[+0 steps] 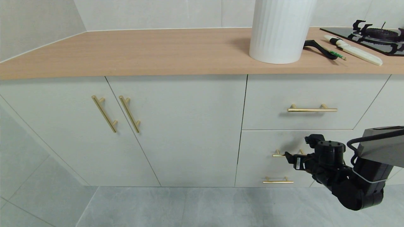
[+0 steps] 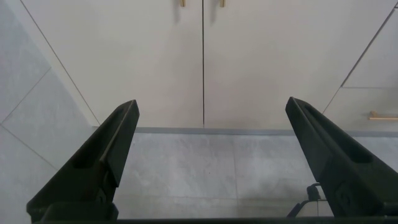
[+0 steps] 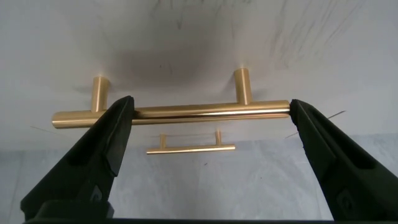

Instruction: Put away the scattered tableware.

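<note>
Wood-grain counter (image 1: pixel 157 53) runs high above the right hand (image 1: pixel 288 155) in the head view. That black hand sits low against the pale cabinet front, at the gold bar handle of the middle drawer (image 1: pixel 277 154), fingers apart. Just above the hand is the top drawer's gold handle (image 1: pixel 311 109), and just below it the bottom drawer's gold handle (image 1: pixel 277 181). Far above the hand, a tall white ribbed container (image 1: pixel 281 31) stands on the counter. Beside it lie a black-handled utensil (image 1: pixel 320 49) and a long cream-white knife-shaped utensil (image 1: pixel 356 53), near each other. A black gas hob (image 1: pixel 375 36) sits beyond them. Well off to the hand's left, two cabinet doors carry upright gold handles (image 1: pixel 104 113).

From the left wrist, the left hand (image 2: pixel 211 106) has its fingers spread wide with nothing between them. Ahead of it is the seam between two pale cabinet doors (image 2: pixel 203 62), with grey floor tiles (image 2: pixel 205 168) beneath.

From the right wrist, the right hand's fingers (image 3: pixel 106 143) stand apart, gripping nothing. The gold bar handle of the middle drawer (image 3: pixel 186 114) spans the gap between them, one finger overlapping the bar and the other at its end. Whether they touch it cannot be told. The bottom drawer's gold handle (image 3: pixel 189 148) lies farther off.
</note>
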